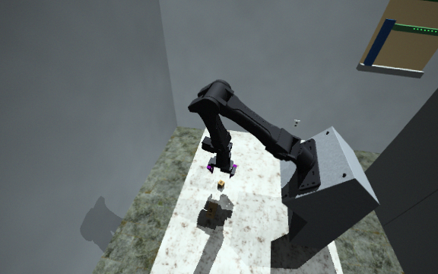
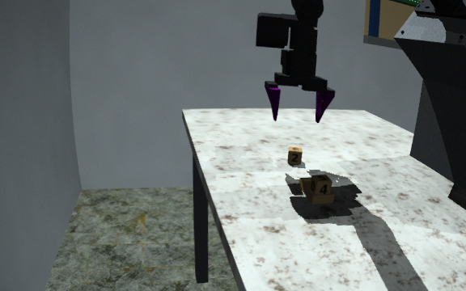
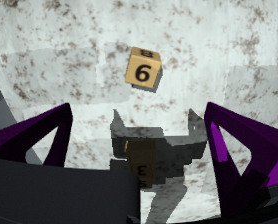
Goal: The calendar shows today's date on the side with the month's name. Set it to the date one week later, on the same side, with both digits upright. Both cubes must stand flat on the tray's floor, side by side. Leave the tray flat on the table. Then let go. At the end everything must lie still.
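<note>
Wooden tray point(image 2: 323, 198) with one cube point(image 2: 322, 185).

From my remote seat I saw the tool point(image 2: 296, 121) hanging wide open above a cube point(image 2: 294, 156) showing 2 on the tabletop point(image 2: 273, 238); nearby, another cube point(image 2: 321, 185) showed 4 in the tray point(image 2: 323, 198).

perhaps a lab, arm point(image 1: 247, 114) point(image 2: 303, 44), bare walls

Grey walls point(image 1: 90, 76) point(image 2: 136, 81), mottled green floor point(image 1: 143, 202) point(image 2: 136, 242), tan wall panel point(image 1: 413, 49) point(image 2: 391, 24) with blue strip point(image 1: 379, 43) point(image 2: 374, 18), green bar point(image 1: 405, 29)
</note>
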Tool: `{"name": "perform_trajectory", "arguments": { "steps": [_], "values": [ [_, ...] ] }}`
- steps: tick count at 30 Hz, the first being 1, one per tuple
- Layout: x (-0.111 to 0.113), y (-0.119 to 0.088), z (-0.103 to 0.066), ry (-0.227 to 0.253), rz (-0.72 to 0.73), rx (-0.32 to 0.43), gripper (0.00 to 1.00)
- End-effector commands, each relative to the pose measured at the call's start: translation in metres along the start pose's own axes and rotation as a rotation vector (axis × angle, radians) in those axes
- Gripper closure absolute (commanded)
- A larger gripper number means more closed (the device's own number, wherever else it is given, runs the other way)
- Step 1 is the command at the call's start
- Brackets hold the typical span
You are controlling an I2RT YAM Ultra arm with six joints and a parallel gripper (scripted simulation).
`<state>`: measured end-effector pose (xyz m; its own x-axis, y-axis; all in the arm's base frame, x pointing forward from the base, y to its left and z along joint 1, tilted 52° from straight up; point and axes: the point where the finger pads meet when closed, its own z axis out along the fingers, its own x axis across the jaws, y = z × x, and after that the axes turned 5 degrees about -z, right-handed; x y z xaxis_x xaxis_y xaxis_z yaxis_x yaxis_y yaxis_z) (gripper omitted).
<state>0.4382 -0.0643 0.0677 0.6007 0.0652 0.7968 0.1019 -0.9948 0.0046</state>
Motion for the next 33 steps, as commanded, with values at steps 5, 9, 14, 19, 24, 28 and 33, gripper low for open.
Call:
{"name": "perform_trajectory", "arguments": {
  "steps": [5, 9, 14, 19, 24, 28, 33],
  "values": [
    [-0.0007, 0.0003, -0.0013, -0.005, -0.302, -0.001, 0.0],
    [-0.0007, 0.0002, -0.0012, -0.005, -0.44, -0.001, 0.0],
    [-0.0007, 0.0, -0.001, -0.005, -0.633, 0.0, 0.0],
    [-0.0007, -0.0001, -0.0009, -0.005, -0.752, 0.0, 0.0],
    [-0.0007, -0.0003, -0.0008, -0.005, -0.922, 0.001, 0.0],
    [-0.0007, -0.0004, -0.0006, -0.005, -1.091, 0.001, 0.0],
    [-0.0007, -0.0006, -0.0005, -0.005, -1.265, 0.001, 0.0]
  ]
}}
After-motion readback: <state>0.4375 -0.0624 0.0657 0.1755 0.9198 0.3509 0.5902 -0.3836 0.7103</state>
